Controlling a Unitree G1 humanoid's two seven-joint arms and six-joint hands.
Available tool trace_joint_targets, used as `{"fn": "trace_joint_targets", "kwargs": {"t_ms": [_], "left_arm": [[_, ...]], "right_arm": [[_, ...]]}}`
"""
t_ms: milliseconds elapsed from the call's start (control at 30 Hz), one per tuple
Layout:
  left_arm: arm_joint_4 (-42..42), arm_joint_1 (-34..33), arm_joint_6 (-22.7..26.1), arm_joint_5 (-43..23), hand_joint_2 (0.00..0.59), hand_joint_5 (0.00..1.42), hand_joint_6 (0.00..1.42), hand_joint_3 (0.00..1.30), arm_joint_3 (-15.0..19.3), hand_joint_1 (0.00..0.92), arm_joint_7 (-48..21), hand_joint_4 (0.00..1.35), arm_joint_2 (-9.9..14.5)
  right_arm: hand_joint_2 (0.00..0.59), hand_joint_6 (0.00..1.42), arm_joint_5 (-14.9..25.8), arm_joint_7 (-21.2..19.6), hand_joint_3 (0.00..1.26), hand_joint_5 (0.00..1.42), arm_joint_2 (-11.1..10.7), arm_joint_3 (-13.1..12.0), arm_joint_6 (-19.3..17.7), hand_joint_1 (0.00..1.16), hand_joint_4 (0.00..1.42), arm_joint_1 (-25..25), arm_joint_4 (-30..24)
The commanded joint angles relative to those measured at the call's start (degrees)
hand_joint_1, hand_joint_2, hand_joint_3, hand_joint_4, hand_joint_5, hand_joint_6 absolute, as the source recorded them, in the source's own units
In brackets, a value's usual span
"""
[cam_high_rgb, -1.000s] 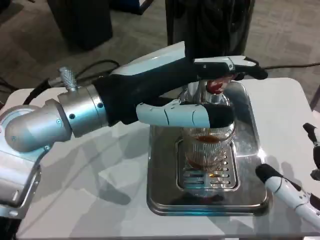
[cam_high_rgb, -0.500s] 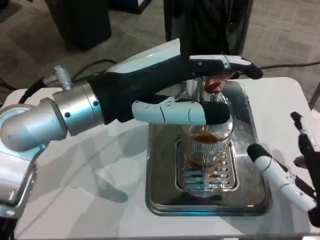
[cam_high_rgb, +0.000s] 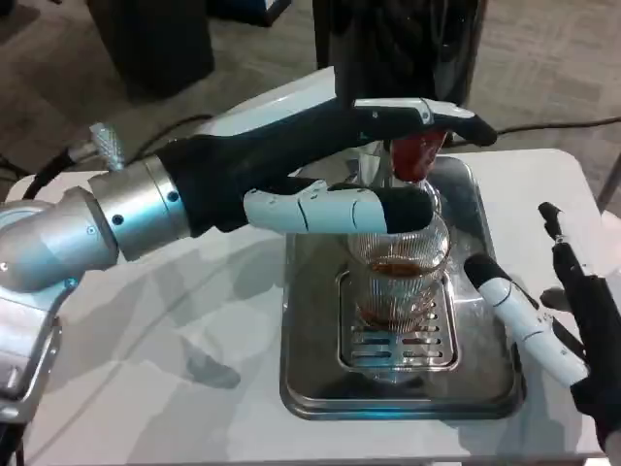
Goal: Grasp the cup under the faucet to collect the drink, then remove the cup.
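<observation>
On the drip tray, the cup stands below the left hand.

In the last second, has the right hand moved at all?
Yes. The right hand has come up and inward, closer to the tray and the cup; its fingers are spread, holding nothing.

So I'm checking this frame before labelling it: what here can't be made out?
Head view:
- Faucet: the left robot hand crosses it, so the spout and any flow are hidden.
- Cup: the left robot hand's fingers cover its far rim.
- Right robot hand: cut off by the right edge.
- Tray: its back part is behind the hand and cup.
</observation>
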Motion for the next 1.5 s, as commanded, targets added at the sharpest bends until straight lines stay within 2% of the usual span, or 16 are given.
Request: {"fn": "trace_joint_targets", "kwargs": {"t_ms": [33, 400, 867, 1167, 1500], "left_arm": [[0.53, 1.28, -0.65, 0.19, 0.101, 0.16, 0.07, 0.26, 0.45, 0.015, -0.91, 0.13, 1.49], [1.38, 1.52, -1.17, -0.04, 0.101, 0.17, 0.08, 0.26, 0.85, 0.015, -0.95, 0.14, 1.55], [1.9, 0.99, -4.24, 2.14, 0.101, 0.18, 0.08, 0.3, -2.5, 0.015, -2.56, 0.18, 1.44], [1.97, 0.64, -7.62, 5.0, 0.106, 0.18, 0.08, 0.33, -3.59, 0.029, -1.78, 0.2, 2.12], [2.24, 0.53, -6.73, 4.05, 0.1, 0.18, 0.08, 0.33, -3.09, 0.03, -0.97, 0.2, 1.65]], "right_arm": [[0.112, 0.23, 1.01, -1.18, 0.0, 0.03, -0.32, 0.59, 0.86, 0.01, 0.0, -0.88, 1.14], [0.113, 0.25, 2.81, -2.34, 0.0, 0.04, -0.79, 1.37, 1.84, 0.0, 0.0, -2.74, 3.53], [0.096, 0.25, 3.71, -3.54, 0.01, 0.04, -1.86, 0.9, 2.01, 0.0, 0.0, -2.05, 3.11], [0.056, 0.25, 4.3, -3.95, 0.01, 0.04, -2.32, 0.89, 2.42, 0.0, 0.0, -1.66, 2.55], [0.06, 0.25, 4.92, -3.94, 0.02, 0.05, -3.05, 1.02, 2.48, 0.0, 0.0, -1.3, 2.15]]}}
